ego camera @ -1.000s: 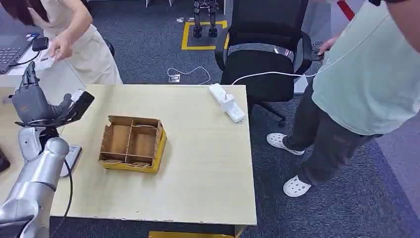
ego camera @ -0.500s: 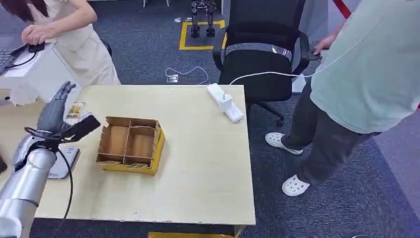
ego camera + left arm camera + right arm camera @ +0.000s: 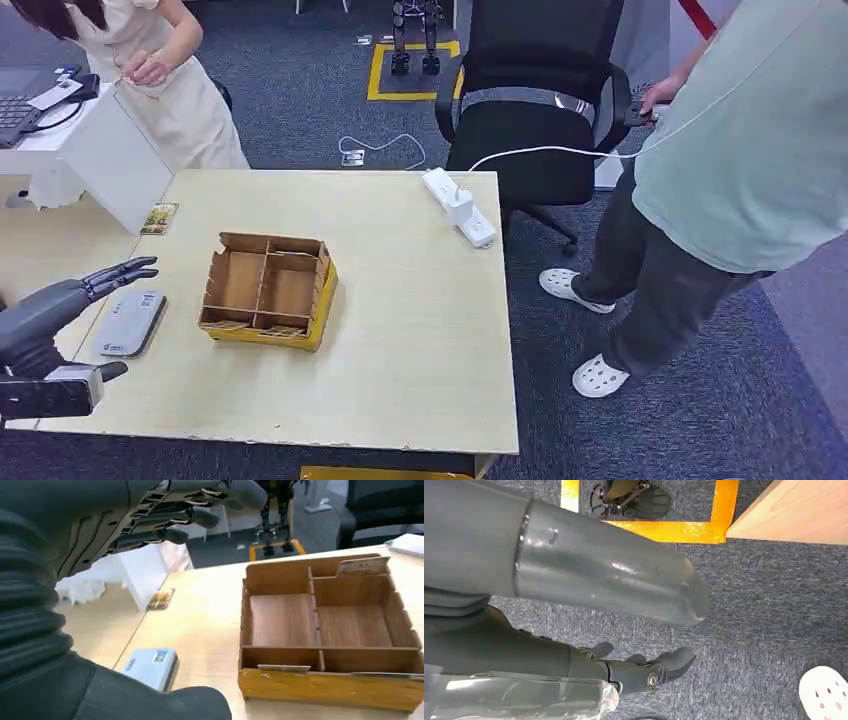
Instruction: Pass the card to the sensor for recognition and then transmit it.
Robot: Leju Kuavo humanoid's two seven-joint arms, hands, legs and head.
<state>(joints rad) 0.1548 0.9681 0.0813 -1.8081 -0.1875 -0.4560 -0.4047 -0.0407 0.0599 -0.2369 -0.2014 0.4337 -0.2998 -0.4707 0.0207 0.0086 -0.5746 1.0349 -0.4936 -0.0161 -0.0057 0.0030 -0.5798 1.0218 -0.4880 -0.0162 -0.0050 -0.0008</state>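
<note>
A small printed card (image 3: 160,217) lies flat at the table's far left edge; the left wrist view shows the card (image 3: 161,599) beyond my fingers. A flat grey sensor pad (image 3: 130,322) (image 3: 150,666) rests on the table left of the cardboard divider box (image 3: 322,290). My left hand (image 3: 60,305) hovers low by the near left corner, just short of the sensor, fingers (image 3: 165,517) stretched out and holding nothing. My right hand (image 3: 644,672) hangs beside my body over the carpet, empty, fingers loosely apart.
The divider box (image 3: 325,690) holds a couple of cards standing in its slots. A white power strip (image 3: 458,208) lies at the far right table edge. A black office chair (image 3: 530,110) and a person (image 3: 740,150) stand to the right; another person (image 3: 150,70) bends over a white desk (image 3: 115,160) at far left.
My left hand has come down from its raised pose over the table's far left and drawn back toward the near left corner, fingers now stretched forward. The person at far left has shifted.
</note>
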